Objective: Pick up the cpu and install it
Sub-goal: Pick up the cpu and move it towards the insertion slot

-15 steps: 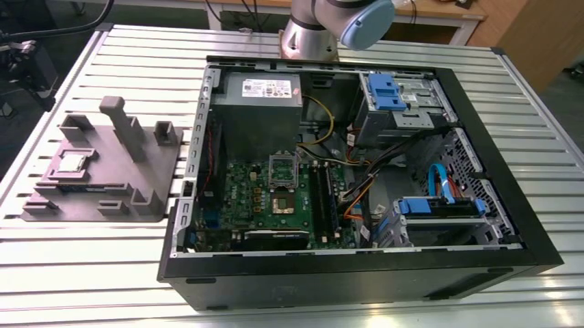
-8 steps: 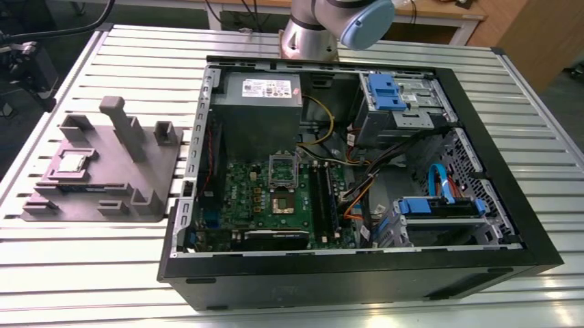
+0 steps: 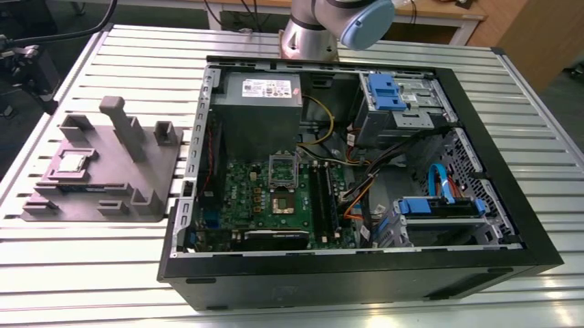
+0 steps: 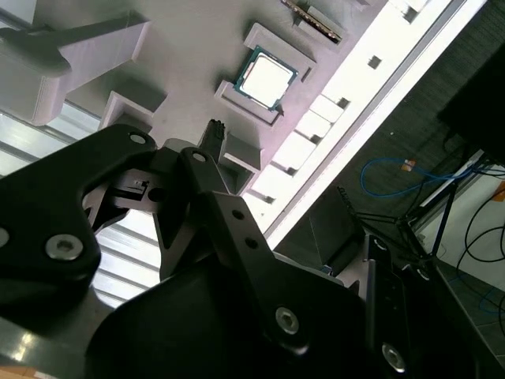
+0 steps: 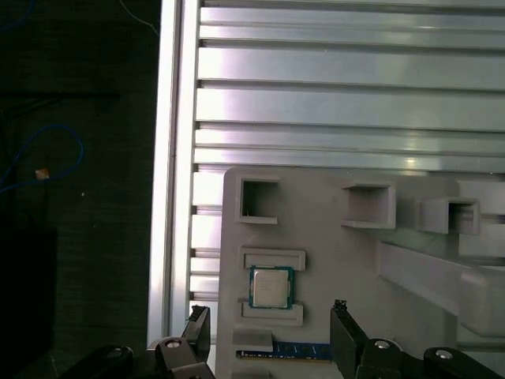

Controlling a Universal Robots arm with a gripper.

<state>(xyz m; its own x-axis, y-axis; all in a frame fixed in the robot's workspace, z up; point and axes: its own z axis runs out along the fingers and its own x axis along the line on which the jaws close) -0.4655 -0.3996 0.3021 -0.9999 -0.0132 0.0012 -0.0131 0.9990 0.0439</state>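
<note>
The cpu (image 3: pixel 73 162) was found lying flat, metal top up, in a shallow square recess of a gray fixture tray (image 3: pixel 137 179). The tray was set on the slatted metal surface (image 3: pixel 119 61) at the exterior view's left, just beside the open computer case (image 3: pixel 365 280). A narrow blue-edged board (image 3: pixel 68 186) was lodged in a slot of the same tray, near the cpu. In the first wrist view the hand (image 5: pixel 270 308) was seen open, its two fingers spread wide apart, with nothing gripped and the cpu untouched. Inside the case a green motherboard (image 3: pixel 239 205) was mounted, with its silver socket bracket (image 3: pixel 282 166) tilted up at the middle. A gray power-supply box (image 3: pixel 262 89) was housed toward the upper left of the case, and blue drive brackets (image 3: pixel 383 92) were fitted along its right side.
</note>
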